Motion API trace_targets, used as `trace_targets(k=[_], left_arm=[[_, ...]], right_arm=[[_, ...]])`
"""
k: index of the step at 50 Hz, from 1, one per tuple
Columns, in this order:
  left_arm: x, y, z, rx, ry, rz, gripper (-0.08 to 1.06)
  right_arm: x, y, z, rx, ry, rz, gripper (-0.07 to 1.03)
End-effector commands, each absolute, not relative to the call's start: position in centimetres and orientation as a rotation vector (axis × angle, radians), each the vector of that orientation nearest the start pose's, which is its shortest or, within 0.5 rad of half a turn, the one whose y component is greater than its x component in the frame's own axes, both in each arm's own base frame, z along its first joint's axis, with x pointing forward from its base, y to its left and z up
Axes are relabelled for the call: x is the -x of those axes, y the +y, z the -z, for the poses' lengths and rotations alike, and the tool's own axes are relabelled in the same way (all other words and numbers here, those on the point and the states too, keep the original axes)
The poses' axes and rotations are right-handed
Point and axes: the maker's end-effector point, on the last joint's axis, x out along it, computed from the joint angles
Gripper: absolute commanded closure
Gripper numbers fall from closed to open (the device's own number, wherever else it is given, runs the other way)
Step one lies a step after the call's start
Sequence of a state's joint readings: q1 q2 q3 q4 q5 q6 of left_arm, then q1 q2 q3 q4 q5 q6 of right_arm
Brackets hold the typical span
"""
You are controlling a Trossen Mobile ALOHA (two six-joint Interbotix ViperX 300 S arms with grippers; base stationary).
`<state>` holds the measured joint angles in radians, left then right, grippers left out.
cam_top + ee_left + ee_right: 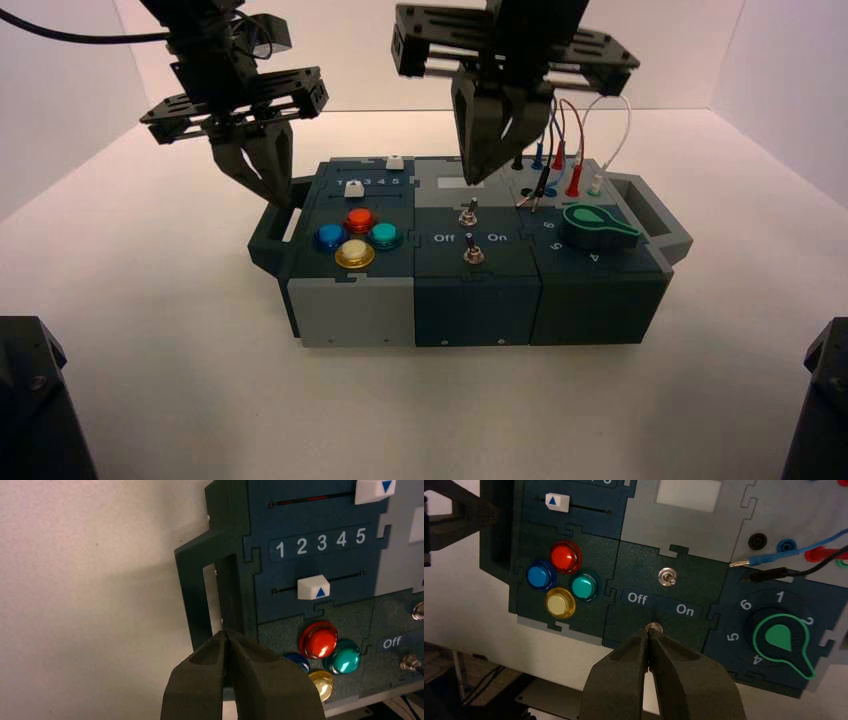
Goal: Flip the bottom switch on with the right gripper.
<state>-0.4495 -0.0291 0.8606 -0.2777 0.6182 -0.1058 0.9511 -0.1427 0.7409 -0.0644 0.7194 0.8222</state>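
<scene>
The bottom switch (473,254) stands in the box's dark middle panel, nearer the front than the like top switch (468,213). My right gripper (479,176) hangs shut above the dark panel that holds both switches, touching neither. In the right wrist view its closed tips (650,633) lie just over the bottom switch's silver collar (654,627) and hide the lever. "Off" (637,598) and "On" (685,609) are lettered between the two switches. My left gripper (281,198) is shut at the box's left handle (272,228), holding nothing.
Four coloured buttons (355,236) and two white sliders (313,587) fill the box's left part. A green knob (597,225) and plugged wires (560,150) sit on its right part, close to my right gripper. White walls stand behind and to both sides.
</scene>
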Motion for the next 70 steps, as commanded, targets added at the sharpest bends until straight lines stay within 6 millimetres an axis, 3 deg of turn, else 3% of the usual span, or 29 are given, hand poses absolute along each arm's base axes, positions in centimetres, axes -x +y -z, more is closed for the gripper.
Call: trace_targets(k=[1,15,35,70], left_arm=[[-24.6,-15.3,-3.7,0.05,1.471,0.271,1.01],[-24.5,-15.4,-2.2,0.032,1.502,0.264,1.01],[-25.3,-15.7,-1.1,-0.062,1.505,0.247,1.01],[-23.0,-16.8,0.3,-0.163,1.587,0.241,1.01]], right_arm=[[-18.5,25.5,-9.6,-0.018,1.354,-0.272,0.99],[-18.0,26.9,-9.5,-0.014,1.36,-0.302,0.99],[-17.6,27.0,-9.1,-0.01,1.383,-0.292,0.99],[-16.7,26.9,-7.3,0.039,1.438,-0.26,0.99]])
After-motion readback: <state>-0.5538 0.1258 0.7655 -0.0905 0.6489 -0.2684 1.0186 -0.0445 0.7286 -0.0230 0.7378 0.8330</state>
